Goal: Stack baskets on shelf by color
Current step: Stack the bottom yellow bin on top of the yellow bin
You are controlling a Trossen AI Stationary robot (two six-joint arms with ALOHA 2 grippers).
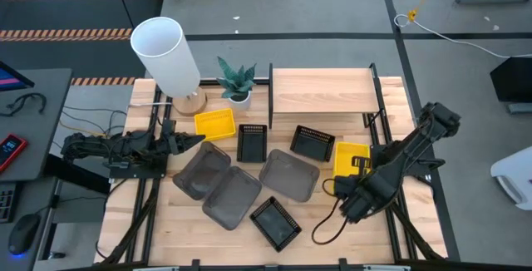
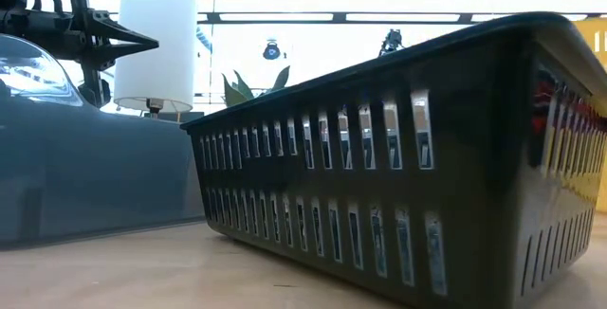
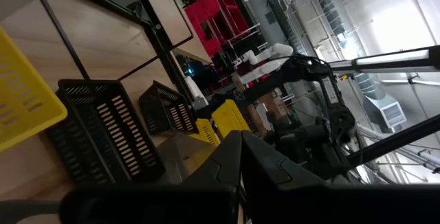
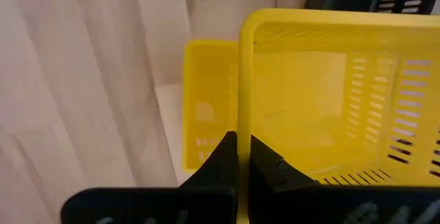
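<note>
In the high view a yellow basket [image 1: 214, 123], three black mesh baskets [image 1: 252, 142] [image 1: 312, 143] [image 1: 276, 223] and three smoky grey baskets [image 1: 199, 171] [image 1: 233, 196] [image 1: 288, 175] rest on their bottoms on the table in front of the shelf [image 1: 322, 91]. My right gripper [image 1: 356, 174] is shut on another yellow basket [image 1: 349, 155] right of them. The right wrist view shows a third yellow basket [image 4: 206, 107] under the held one. My left gripper [image 1: 198, 140] is shut and hovers beside the left yellow basket, touching nothing. My right gripper pinches the rim of the yellow basket's side wall [image 4: 244, 124], one finger [image 4: 220, 159] outside the wall and the other [image 4: 268, 162] inside. The fingers come slanting down from the table's right. The basket sits over the other yellow basket; whether they touch I cannot tell.
A white lamp [image 1: 166, 55] and a potted plant [image 1: 237, 80] stand at the far left, beside the shelf. A black cable [image 1: 328, 221] loops out over the table from my right arm's wrist. In the low view a black mesh basket [image 2: 427, 157] and a grey basket [image 2: 85, 157] fill the foreground.
</note>
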